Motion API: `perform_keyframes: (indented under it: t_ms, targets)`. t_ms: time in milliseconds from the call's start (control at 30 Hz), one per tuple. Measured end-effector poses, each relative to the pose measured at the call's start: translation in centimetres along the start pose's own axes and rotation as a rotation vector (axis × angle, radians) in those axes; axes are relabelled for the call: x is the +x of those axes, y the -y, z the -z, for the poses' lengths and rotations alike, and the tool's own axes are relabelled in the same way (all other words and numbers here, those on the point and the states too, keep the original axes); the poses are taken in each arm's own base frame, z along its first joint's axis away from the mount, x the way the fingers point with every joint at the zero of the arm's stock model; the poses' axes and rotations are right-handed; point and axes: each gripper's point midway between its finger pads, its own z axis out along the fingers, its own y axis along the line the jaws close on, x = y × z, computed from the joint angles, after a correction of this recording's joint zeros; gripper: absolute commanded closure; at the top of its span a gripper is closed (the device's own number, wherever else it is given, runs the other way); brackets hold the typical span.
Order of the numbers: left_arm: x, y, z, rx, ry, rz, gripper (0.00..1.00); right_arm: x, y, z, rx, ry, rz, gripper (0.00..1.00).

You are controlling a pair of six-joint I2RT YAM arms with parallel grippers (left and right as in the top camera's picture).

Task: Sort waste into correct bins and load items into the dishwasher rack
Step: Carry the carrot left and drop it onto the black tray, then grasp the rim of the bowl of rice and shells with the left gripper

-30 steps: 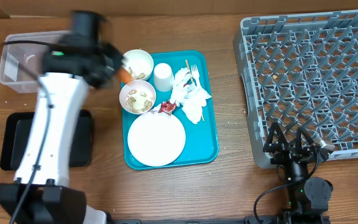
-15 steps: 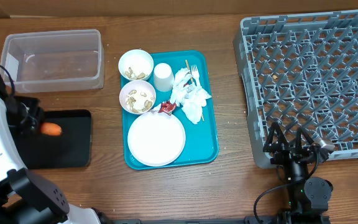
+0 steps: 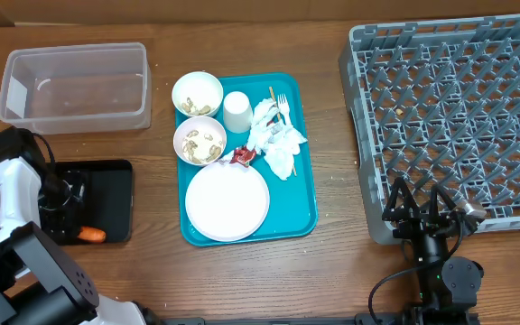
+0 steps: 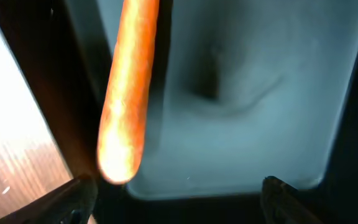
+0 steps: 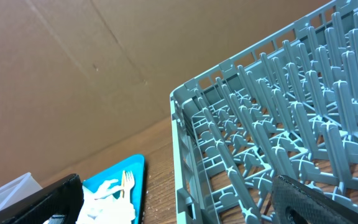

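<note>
My left gripper [image 3: 67,200] hangs open over the shallow black tray [image 3: 112,191]. The orange carrot [image 3: 91,236] lies loose at that tray's near edge. In the left wrist view the carrot [image 4: 129,93] sits beyond the spread fingertips [image 4: 73,196], touching neither. The clear tub [image 3: 75,86] stands behind. The teal tray [image 3: 301,181] carries two bowls with food scraps [image 3: 197,94] [image 3: 199,141], a cup [image 3: 236,112], a plate [image 3: 227,202], napkins [image 3: 273,135], a red wrapper [image 3: 244,156] and a fork [image 3: 283,104]. My right gripper [image 3: 422,212] stays open beside the grey rack [image 3: 459,117].
The rack's front left corner [image 5: 185,124] rises close to the right gripper [image 5: 182,208]. Bare wood lies between the teal tray [image 5: 114,177] and the rack. The left arm's base takes up the table's front left corner.
The left arm swung from the bowls over to the black tray with the carrot. Its jaws then opened, and the carrot now lies in the tray. The right arm stayed still.
</note>
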Motion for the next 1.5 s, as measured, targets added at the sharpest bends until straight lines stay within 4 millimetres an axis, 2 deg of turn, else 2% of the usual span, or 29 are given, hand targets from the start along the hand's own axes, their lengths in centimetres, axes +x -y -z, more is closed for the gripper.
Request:
perform_keyframes:
  t_ms: [67,167,233,267,300,333,367,400,467,533,600,733,867,1100,1233,1267,1433,1500]
  targets:
    - [0.1,0.6,1.0,0.019,-0.014,-0.045,0.14,0.0,0.0,0.0,0.000,0.000,0.000,0.00]
    - [0.4,3.5,4.4,0.114,-0.001,-0.190,0.14,0.0,0.0,0.0,0.000,0.001,0.000,0.00]
    - [2.2,5.8,6.6,0.186,0.032,-0.342,0.14,0.0,0.0,0.0,0.000,0.000,0.000,0.00]
    - [3.9,6.9,7.5,0.219,0.049,-0.444,0.13,0.0,0.0,0.0,0.000,0.000,0.000,0.00]
    - [6.7,8.3,8.5,0.258,0.064,-0.582,0.12,0.0,0.0,0.0,0.001,0.000,0.000,0.00]
    - [12.0,10.1,9.5,0.314,0.069,-0.799,0.10,0.0,0.0,0.0,0.000,0.000,0.000,0.00]
    - [14.8,11.0,9.7,0.332,0.079,-0.910,0.04,0.0,0.0,0.0,0.000,0.000,0.000,0.00]
    - [16.3,11.5,9.7,0.340,0.096,-0.964,0.03,0.0,0.0,0.0,0.000,0.001,0.000,0.00]
    - [21.8,13.1,8.7,0.355,0.133,-1.141,0.05,0.0,0.0,0.0,0.000,0.000,0.000,0.00]
    - [25.2,14.0,7.1,0.344,0.150,-1.240,0.14,0.0,0.0,0.0,0.000,0.000,0.000,0.00]
    - [26.6,15.1,4.6,0.314,0.166,-1.285,0.20,0.0,0.0,0.0,0.000,0.000,0.000,0.00]
    - [26.2,17.0,0.6,0.264,0.189,-1.281,0.27,0.0,0.0,0.0,0.000,0.001,0.000,0.00]
    - [26.0,18.4,-0.3,0.287,0.217,-1.299,0.37,0.0,0.0,0.0,0.000,0.001,0.000,0.00]
    - [25.9,17.8,-3.1,0.208,0.193,-1.379,0.37,0.0,0.0,0.0,0.000,0.000,0.001,0.00]
    - [26.6,17.6,-3.4,0.203,0.196,-1.441,0.53,0.0,0.0,0.0,0.000,0.001,0.000,0.00]
    - [26.7,17.6,-3.4,0.203,0.196,-1.449,0.63,0.0,0.0,0.0,0.000,0.000,0.000,0.00]
    - [26.7,17.6,-3.4,0.203,0.197,-1.458,0.75,0.0,0.0,0.0,0.000,0.000,0.000,0.00]
    - [26.9,17.5,-3.3,0.202,0.194,-1.463,0.89,0.0,0.0,0.0,0.000,0.001,0.000,0.00]
